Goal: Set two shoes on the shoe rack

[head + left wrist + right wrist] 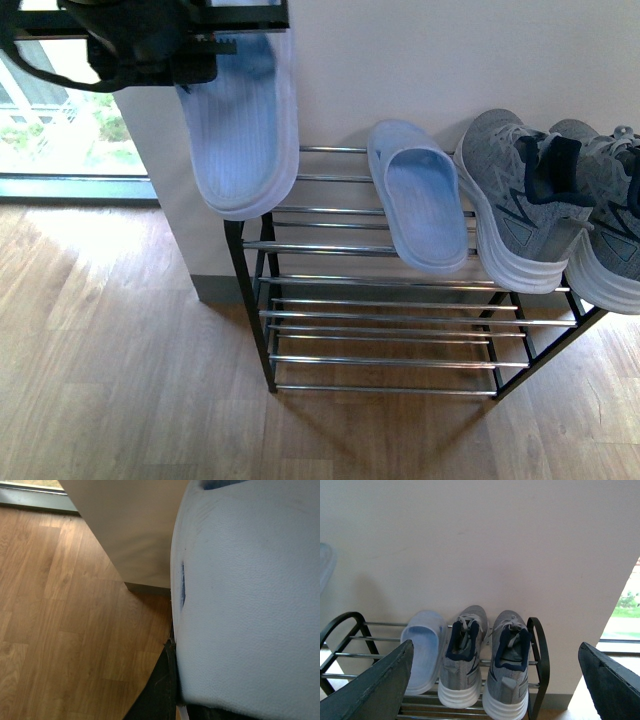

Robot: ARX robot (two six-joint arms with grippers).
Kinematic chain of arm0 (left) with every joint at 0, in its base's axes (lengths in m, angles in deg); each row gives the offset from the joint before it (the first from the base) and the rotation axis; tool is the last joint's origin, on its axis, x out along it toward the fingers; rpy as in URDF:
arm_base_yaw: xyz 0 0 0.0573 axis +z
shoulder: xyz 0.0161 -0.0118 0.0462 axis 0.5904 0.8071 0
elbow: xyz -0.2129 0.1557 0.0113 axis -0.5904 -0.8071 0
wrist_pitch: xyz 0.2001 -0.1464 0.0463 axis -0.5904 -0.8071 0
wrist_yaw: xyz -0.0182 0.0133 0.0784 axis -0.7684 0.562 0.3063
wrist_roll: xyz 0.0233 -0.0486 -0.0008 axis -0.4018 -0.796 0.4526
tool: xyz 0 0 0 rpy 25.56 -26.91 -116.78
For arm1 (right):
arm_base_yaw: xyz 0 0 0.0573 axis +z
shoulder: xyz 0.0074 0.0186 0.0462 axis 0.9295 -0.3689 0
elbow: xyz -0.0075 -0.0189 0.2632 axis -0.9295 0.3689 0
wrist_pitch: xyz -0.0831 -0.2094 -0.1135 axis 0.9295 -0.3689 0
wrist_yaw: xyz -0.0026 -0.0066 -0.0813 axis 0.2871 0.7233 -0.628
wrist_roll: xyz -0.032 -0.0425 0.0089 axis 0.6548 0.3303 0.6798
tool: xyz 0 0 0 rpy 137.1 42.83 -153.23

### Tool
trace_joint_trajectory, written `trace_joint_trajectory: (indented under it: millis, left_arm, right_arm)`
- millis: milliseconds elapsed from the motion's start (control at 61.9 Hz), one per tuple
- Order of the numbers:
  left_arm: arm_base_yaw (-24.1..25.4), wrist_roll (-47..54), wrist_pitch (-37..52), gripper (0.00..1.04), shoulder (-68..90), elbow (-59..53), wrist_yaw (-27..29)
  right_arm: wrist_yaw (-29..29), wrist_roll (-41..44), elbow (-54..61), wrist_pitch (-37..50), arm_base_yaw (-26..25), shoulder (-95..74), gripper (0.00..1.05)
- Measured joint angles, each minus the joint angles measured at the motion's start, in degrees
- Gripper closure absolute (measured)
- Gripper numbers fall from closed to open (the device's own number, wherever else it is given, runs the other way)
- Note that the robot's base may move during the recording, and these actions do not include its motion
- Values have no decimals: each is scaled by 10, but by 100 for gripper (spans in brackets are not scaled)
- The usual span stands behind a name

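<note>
Blue sandal clamped by left fingers | right fingers spread empty

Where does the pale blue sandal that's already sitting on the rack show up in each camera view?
Front view: sandal on the rack lies on the top rods, left of the grey sneakers.
Left wrist view: not in it; the blue surface there is the held sandal.
Right wrist view: at, beside the sneakers.
Shared landmark: shoe rack.

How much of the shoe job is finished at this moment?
Done: one pale blue sandal and both grey sneakers lie on the rack's top tier. In hand: the left gripper holds the second sandal above the free left end. Left: setting it down.
</note>
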Motion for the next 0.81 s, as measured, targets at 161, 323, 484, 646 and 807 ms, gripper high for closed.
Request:
trace_joint_trajectory:
  millis: [161,323,484,646,807]
  left_arm:
    - [-11,35,-55,103,73,87,-16]
    - [-14,39,-74,103,128,131,-45]
    - [-14,41,-92,103,188,182,-45]
    - [-14,40,-100,103,233,222,-55]
    - [-14,40,-120,103,277,277,-58]
  right_arm:
    - [0,0,0,0,0,0,9]
    - [0,0,0,0,0,0,9]
    - [0,0,0,0,0,0,9]
    - [0,0,0,0,0,0,9]
    - [0,0,0,0,0,0,9]
